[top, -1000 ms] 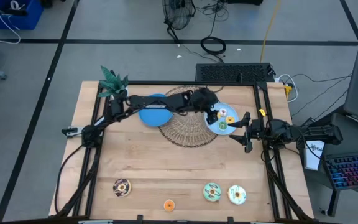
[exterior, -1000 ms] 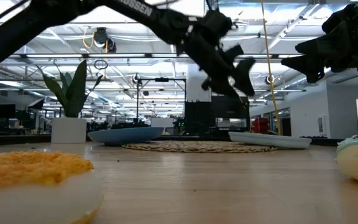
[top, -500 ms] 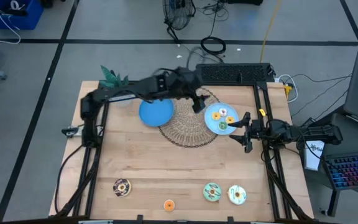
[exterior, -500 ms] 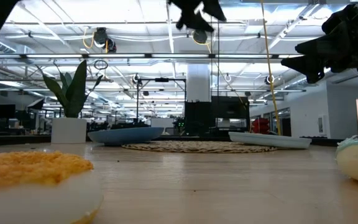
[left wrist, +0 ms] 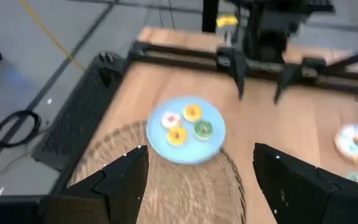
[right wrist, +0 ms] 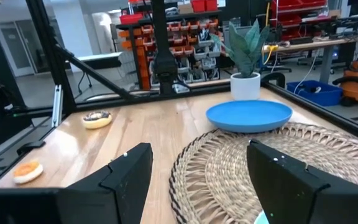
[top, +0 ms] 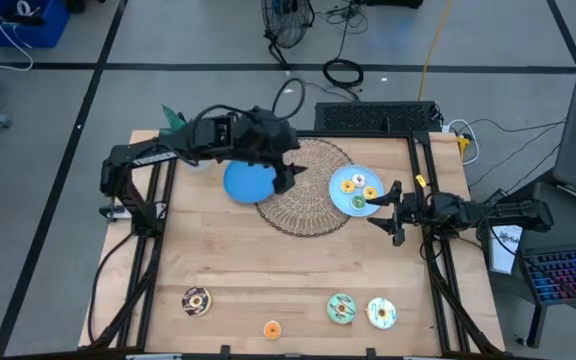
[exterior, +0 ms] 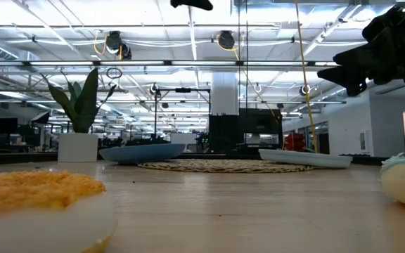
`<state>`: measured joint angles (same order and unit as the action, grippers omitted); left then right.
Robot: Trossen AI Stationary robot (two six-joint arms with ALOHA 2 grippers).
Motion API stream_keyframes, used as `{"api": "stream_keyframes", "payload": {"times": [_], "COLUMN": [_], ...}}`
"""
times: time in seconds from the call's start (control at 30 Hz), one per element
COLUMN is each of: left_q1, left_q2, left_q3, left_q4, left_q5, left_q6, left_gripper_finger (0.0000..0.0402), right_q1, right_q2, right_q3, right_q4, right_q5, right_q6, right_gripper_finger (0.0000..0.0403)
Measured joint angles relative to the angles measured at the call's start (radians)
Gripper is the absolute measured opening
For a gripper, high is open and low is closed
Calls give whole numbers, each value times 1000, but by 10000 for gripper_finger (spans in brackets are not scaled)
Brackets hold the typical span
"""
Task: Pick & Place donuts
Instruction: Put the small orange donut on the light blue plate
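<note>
Table: pale wood, dark frame rails.
Near edge, 6 o'clock: four donuts in a row.
Wicker mat: centre.
Plates: two; the plate with donuts at 2 o'clock carries four small ones.
Empty blue plate: 11 o'clock.
Left end effector: released, high over the mat.
Right end effector: released, beside the plate with donuts.
High and left wrist views: the four small donuts told apart.

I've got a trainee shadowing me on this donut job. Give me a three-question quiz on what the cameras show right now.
1. How many small donuts lie on the right blue plate?
2. True or false: the left blue plate holds a donut.
3. Which is nearest the table's left edge: A chocolate donut, B orange donut, C green-frosted donut?

Key: 1. Four: white, orange, yellow, green. 2. False; it is empty. 3. A.
</note>
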<state>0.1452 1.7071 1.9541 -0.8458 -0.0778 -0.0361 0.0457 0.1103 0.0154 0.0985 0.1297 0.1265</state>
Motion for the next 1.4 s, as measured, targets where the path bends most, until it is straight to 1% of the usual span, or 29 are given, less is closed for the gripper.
{"api": "stream_keyframes", "payload": {"times": [0.07,0.17,0.3,0.4,0.47,0.5,0.57,0.7,0.77,0.83,1.0,1.13,1.23,1.4], "left_q1": [-11,-24,-39,-77,-129,-164,-242,-400,-464,-512,-578,-609,-633,-690], "left_q2": [-5,-7,-5,-7,4,14,31,89,121,153,231,285,312,343], "left_q3": [-1,0,0,0,0,0,-20,-79,-112,-144,-202,-208,-208,-208], "left_q4": [-35,-25,-53,-165,-243,-265,-289,-268,-261,-241,-144,-85,-79,-73], "left_q5": [2,6,73,160,179,175,132,26,-12,-34,-46,-46,-46,-30], "left_q6": [-5,-32,-53,-49,-11,15,88,263,300,278,125,56,-34,-41], "left_gripper_finger": [288,291,287,285,287,288,290,291,288,283,271,263,258,251], "right_q1": [0,0,0,0,0,0,0,0,0,0,0,0,0,0], "right_q2": [1,2,3,3,3,3,3,4,4,6,9,9,9,9], "right_q3": [0,0,0,0,0,0,0,0,0,0,0,0,0,0], "right_q4": [2,2,2,2,2,2,2,1,-3,2,1,1,1,1], "right_q5": [0,0,0,0,0,0,0,0,0,0,0,0,0,0], "right_q6": [0,0,0,0,0,0,0,0,0,0,0,0,0,0], "right_gripper_finger": [242,242,242,242,242,242,242,242,242,242,242,242,242,242]}}
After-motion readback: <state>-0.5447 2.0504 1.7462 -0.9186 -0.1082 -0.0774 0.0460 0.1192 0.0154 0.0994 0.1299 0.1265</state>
